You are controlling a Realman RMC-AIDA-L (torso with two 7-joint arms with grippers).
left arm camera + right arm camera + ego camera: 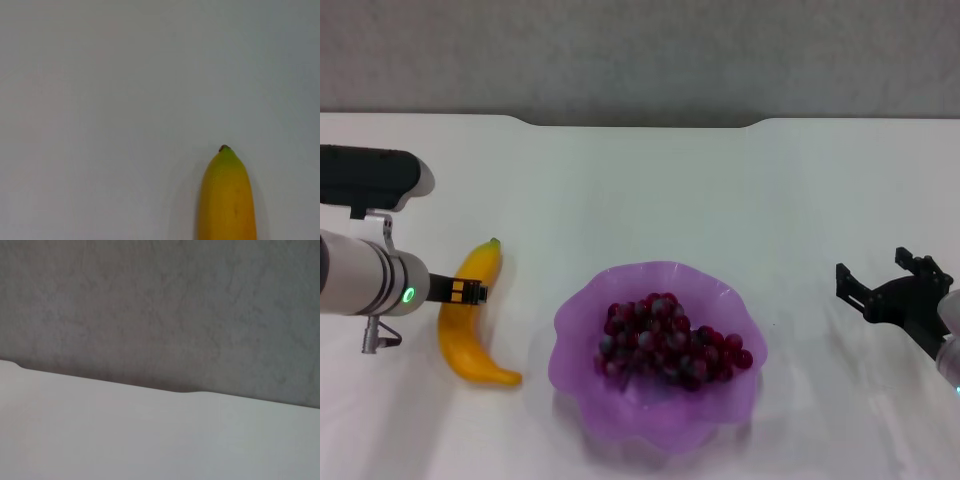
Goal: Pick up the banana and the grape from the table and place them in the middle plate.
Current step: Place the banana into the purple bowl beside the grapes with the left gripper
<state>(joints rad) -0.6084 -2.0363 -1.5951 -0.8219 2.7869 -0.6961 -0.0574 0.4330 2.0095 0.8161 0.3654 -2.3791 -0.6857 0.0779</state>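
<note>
The yellow banana (470,325) lies on the white table (720,180) left of the plate, with its green tip pointing away from me. Its tip also shows in the left wrist view (226,200). My left gripper (460,291) reaches in from the left and sits over the banana's middle. The bunch of dark red grapes (670,345) lies inside the purple scalloped plate (582,310) at the front centre. My right gripper (882,280) hovers open and empty at the far right, away from the plate.
The table's notched far edge (640,124) meets a grey wall (640,50). The right wrist view shows only the table (125,440) and the wall (160,305). My left arm's black upper part (370,175) hangs over the table's left side.
</note>
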